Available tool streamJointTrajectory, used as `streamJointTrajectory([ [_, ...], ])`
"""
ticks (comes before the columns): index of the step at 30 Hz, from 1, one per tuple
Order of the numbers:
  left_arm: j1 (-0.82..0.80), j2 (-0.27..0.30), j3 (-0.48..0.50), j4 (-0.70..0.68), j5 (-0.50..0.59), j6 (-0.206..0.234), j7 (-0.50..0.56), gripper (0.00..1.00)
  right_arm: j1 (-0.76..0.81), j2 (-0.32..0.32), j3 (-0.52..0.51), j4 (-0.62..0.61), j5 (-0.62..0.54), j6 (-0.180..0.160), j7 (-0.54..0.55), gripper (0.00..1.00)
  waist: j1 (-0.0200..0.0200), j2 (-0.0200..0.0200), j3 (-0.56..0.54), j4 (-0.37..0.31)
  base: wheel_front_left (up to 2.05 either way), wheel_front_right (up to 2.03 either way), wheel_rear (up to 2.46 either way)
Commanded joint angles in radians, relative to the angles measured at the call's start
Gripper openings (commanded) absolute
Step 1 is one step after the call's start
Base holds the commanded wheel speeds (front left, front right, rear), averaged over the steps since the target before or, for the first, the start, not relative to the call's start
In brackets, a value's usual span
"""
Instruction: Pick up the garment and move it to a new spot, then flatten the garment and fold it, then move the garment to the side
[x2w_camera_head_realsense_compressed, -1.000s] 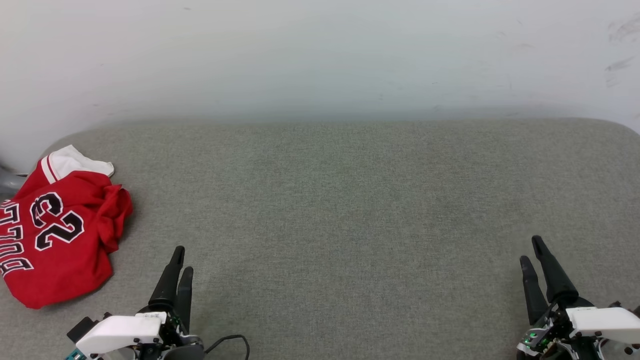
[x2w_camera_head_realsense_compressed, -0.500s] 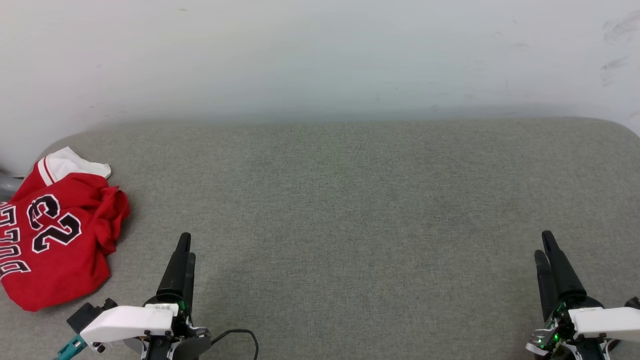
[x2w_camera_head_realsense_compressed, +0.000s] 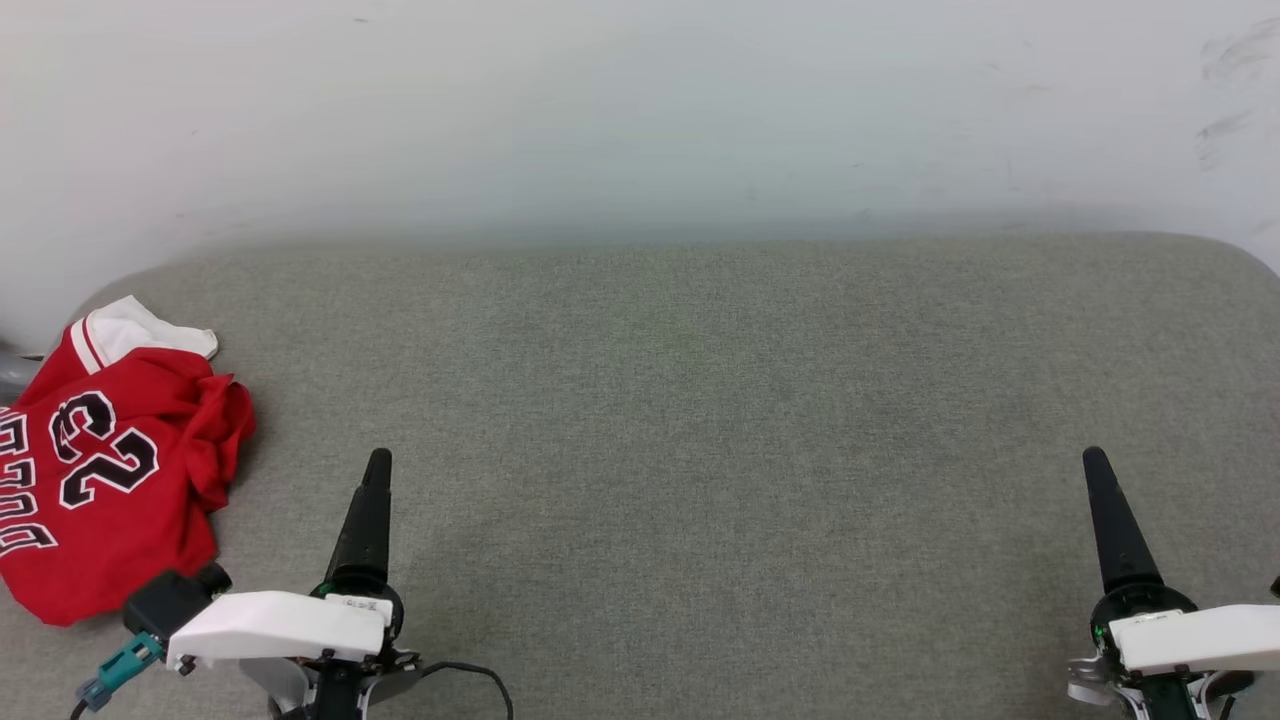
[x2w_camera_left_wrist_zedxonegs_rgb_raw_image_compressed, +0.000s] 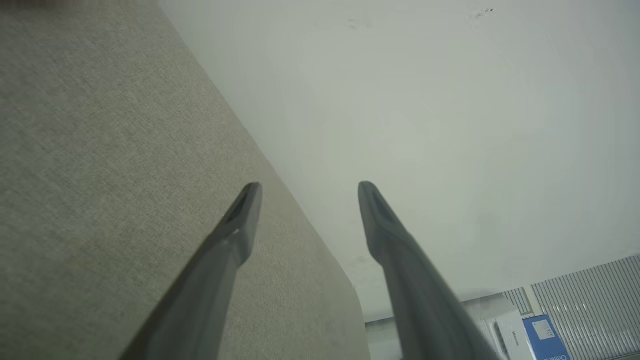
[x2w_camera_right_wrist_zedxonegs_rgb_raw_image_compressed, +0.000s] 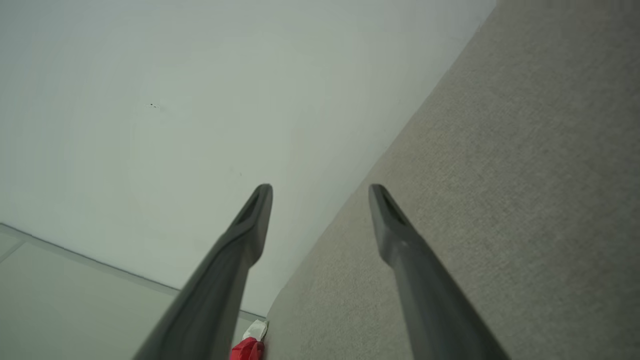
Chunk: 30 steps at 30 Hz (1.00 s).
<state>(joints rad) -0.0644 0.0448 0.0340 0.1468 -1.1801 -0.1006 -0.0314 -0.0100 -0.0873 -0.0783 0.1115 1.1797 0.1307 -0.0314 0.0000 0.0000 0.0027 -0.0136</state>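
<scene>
We judged the task not yet begun. The garment (x2w_camera_head_realsense_compressed: 110, 470) lay crumpled in a heap, number side up with a white sleeve poking out beyond it, to the left of the left tool (x2w_camera_head_realsense_compressed: 377, 465) and near it but not touching. It was well apart from the right tool (x2w_camera_head_realsense_compressed: 1093, 460). In the wrist views both tools had their fingers spread with nothing between them, which we read as readiness for a first grasp. The left one seemed the likelier to go, being much closer.

Both tools pointed away from us over the counter (x2w_camera_head_realsense_compressed: 700, 400), a wide slab covered in grey woven fabric with rounded far corners. The bare stretch between the two tools looked to us like a fair new spot for laying the shirt flat.

Beyond the fingertips rose a plain pale wall (x2w_camera_head_realsense_compressed: 640, 120), scuffed at its right. Past the left tool's tips, off the counter's end, stood some boxes (x2w_camera_left_wrist_zedxonegs_rgb_raw_image_compressed: 542, 335), and past the right tool's tips another pale wall (x2w_camera_right_wrist_zedxonegs_rgb_raw_image_compressed: 60, 300).
</scene>
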Motion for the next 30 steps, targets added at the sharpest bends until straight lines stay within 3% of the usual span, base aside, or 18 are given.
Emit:
streamJointTrajectory([
  [1,-0.018,0.004,-0.004,-0.023,0.032,0.006,-0.010,1.00,-0.005,-0.006,0.002,-0.025,-0.034,0.000,-0.009,1.00,0.0000,0.0000,0.000,0.000,0.00,0.00,0.00],
  [13,-0.002,0.005,-0.031,-0.066,0.313,0.062,-0.051,1.00,0.012,-0.005,0.012,-0.085,-0.331,0.000,-0.020,1.00,0.0000,0.0000,-0.001,-0.005,0.00,0.00,0.00],
  [30,0.019,0.046,-0.056,-0.090,0.644,0.115,-0.102,1.00,0.044,-0.003,0.003,-0.148,-0.630,0.000,0.003,1.00,0.0000,0.0000,-0.006,-0.007,0.00,0.00,0.00],
])
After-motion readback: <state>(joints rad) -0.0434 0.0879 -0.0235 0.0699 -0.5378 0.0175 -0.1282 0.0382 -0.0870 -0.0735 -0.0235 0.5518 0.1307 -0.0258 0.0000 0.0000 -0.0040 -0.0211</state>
